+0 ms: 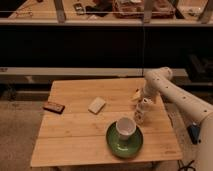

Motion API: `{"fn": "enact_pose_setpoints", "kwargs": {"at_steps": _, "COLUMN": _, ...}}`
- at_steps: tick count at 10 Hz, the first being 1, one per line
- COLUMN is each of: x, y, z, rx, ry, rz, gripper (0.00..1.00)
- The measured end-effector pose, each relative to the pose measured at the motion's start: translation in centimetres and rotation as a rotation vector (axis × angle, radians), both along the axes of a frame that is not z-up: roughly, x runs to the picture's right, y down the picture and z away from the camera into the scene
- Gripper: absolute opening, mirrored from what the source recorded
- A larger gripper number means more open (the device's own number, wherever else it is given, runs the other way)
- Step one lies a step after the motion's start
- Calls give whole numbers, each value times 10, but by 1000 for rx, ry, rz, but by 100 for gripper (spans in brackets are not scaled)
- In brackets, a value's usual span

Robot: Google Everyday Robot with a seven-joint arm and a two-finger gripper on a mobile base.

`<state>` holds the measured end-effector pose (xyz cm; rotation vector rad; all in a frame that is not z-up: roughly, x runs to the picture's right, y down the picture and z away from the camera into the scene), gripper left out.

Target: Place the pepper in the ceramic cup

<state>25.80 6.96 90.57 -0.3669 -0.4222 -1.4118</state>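
The ceramic cup (125, 127) is white and stands upright on a green saucer (131, 146) at the front right of the wooden table (75, 135). My gripper (143, 106) hangs from the white arm over the table's right side, just behind and to the right of the cup. It is directly above a small white bottle (138, 118). The dark red pepper does not show anywhere; it may be hidden by the gripper.
A pale rectangular block (97, 104) lies mid-table. A dark flat bar (53, 107) lies at the left edge. A small yellowish finger (135, 94) sits at the gripper's left side. A dark shelf unit stands behind the table.
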Motion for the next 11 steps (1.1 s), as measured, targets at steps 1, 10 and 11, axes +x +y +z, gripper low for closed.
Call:
{"fn": "enact_pose_setpoints", "kwargs": {"at_steps": 1, "x": 3, "y": -3, "z": 2, "rx": 20, "ry": 0, "rz": 9, "gripper": 80}}
{"fn": "enact_pose_setpoints", "kwargs": {"at_steps": 10, "x": 5, "y": -8, "z": 17, "rx": 12, "ry": -7, "rz": 13, "gripper": 80}}
{"fn": "enact_pose_setpoints", "kwargs": {"at_steps": 11, "x": 5, "y": -9, "z": 17, "rx": 5, "ry": -3, "rz": 12, "gripper": 80}}
